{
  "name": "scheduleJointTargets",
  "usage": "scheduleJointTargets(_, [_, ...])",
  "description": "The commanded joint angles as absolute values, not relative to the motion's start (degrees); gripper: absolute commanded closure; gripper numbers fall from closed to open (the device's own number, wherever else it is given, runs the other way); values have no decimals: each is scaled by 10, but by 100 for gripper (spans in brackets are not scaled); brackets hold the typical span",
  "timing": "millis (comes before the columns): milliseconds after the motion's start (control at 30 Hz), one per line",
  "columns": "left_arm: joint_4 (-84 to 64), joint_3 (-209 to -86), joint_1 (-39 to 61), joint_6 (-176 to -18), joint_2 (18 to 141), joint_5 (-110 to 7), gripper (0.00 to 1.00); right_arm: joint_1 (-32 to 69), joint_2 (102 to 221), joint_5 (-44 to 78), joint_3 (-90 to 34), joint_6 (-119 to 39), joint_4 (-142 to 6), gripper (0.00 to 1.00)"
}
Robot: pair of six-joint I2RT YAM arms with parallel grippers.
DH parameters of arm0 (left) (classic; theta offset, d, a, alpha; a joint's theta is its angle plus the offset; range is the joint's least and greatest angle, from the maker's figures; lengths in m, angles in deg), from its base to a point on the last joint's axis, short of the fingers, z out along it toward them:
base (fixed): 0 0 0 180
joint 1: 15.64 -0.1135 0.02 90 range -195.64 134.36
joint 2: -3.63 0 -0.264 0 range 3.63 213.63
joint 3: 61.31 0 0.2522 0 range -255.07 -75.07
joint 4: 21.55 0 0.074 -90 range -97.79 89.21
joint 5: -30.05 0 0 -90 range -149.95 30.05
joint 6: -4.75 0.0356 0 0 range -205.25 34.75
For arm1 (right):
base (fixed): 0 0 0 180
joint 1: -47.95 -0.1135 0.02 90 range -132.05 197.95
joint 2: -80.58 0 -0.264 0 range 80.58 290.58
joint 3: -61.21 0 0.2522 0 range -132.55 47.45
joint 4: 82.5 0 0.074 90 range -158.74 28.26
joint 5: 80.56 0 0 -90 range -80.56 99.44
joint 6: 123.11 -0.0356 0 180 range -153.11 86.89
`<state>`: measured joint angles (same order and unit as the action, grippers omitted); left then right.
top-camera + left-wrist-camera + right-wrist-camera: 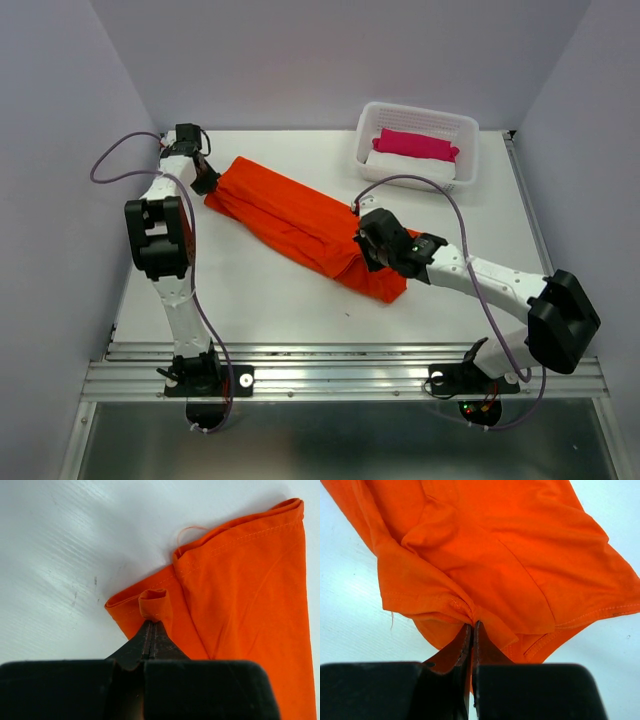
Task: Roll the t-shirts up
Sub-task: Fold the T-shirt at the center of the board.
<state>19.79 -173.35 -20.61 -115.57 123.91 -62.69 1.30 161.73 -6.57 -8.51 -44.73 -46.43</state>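
One t-shirt [290, 215], pinched tight at opposite ends by left tool [151, 625] and right tool [472, 626].

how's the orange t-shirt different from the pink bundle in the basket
The orange t-shirt is a long folded strip lying diagonally on the table. The pink bundle is a short compact roll in the white basket, on a white cloth. The left gripper and right gripper each pinch an end of the orange t-shirt; nothing touches the pink bundle. Both are plain soft cloth.
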Motion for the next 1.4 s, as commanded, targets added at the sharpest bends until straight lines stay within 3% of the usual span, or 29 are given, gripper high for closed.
scheduleJointTargets(0, [222, -1773, -209, -1161, 1243, -657, 100, 36, 1620, -59, -112, -435, -493, 99])
scheduleJointTargets(1367, [252, -1875, -184, -1133, 1318, -687, 100, 111, 1648, -44, -94, -425, -526, 99])
